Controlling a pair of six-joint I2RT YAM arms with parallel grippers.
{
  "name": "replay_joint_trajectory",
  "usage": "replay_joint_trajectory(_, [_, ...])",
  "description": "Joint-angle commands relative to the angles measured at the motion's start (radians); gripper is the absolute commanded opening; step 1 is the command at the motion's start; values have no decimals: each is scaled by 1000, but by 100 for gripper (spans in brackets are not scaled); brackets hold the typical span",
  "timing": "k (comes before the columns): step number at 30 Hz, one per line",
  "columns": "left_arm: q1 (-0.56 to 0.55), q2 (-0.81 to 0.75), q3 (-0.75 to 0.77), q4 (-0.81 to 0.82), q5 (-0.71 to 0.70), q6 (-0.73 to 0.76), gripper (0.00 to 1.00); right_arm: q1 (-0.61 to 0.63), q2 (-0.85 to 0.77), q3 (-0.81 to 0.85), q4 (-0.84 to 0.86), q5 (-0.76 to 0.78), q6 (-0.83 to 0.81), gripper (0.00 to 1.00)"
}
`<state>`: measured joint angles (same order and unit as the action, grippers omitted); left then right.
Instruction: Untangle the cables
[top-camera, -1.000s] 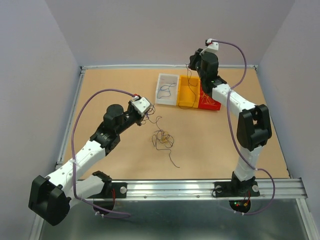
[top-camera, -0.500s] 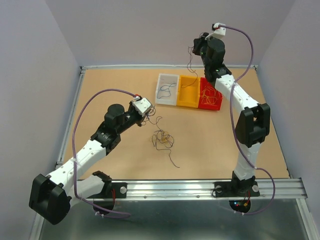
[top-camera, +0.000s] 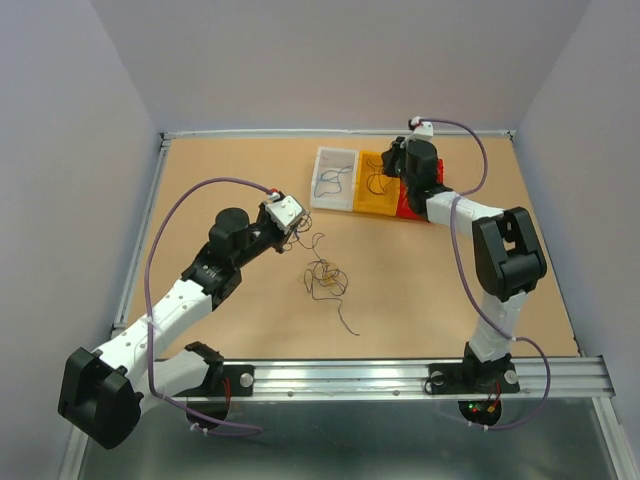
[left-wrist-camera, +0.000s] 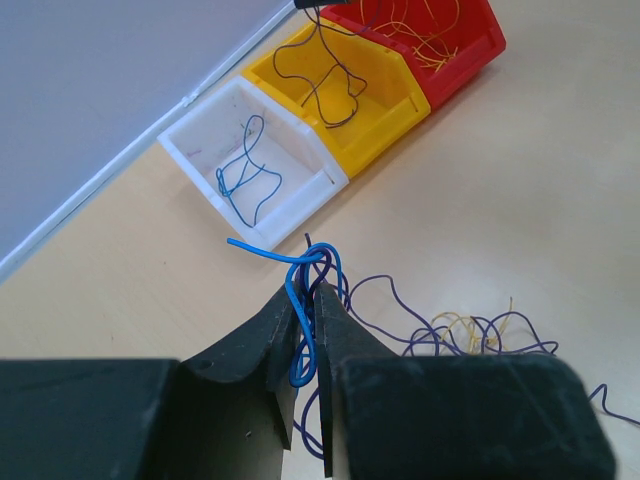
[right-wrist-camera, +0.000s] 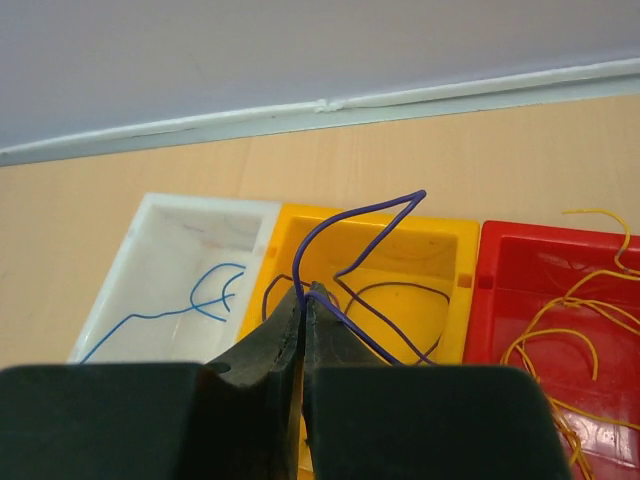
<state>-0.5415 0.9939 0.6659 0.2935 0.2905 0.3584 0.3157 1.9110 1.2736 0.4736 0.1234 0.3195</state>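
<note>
These cables look hair-light, springy and quick to snag, so I'd pinch one strand near a free end. My left jaws are closed on a blue wire (left-wrist-camera: 296, 330) and my right jaws on a dark purple wire (right-wrist-camera: 340, 216) over the yellow bin (right-wrist-camera: 458, 300). The rest sit knotted in a tangle (top-camera: 325, 275) mid-bench (top-camera: 230, 180); I can't trace its crossings, nor tell whether my blue wire is free of it.
</note>
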Motion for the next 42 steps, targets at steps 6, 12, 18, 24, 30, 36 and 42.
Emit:
replay_joint_trajectory(6, [2, 3, 40, 29, 19, 8, 21, 72, -31, 27, -66, 99, -26, 1])
replay_joint_trajectory(12, [2, 5, 40, 27, 19, 10, 21, 91, 83, 162, -226, 64, 23, 0])
replay_joint_trajectory(18, [3, 5, 41, 22, 26, 11, 21, 91, 169, 256, -334, 145, 95, 1])
replay_joint_trajectory(24, [3, 0, 40, 21, 29, 13, 21, 63, 217, 270, -360, 191, 159, 1])
replay_joint_trajectory(30, [2, -3, 38, 21, 30, 14, 21, 52, 353, 412, -460, 167, 173, 1])
replay_joint_trajectory(36, [3, 0, 38, 21, 33, 17, 21, 54, 413, 468, -520, 154, 170, 1])
replay_joint_trajectory(42, [2, 0, 38, 21, 32, 20, 21, 77, 297, 408, -521, 232, 121, 20])
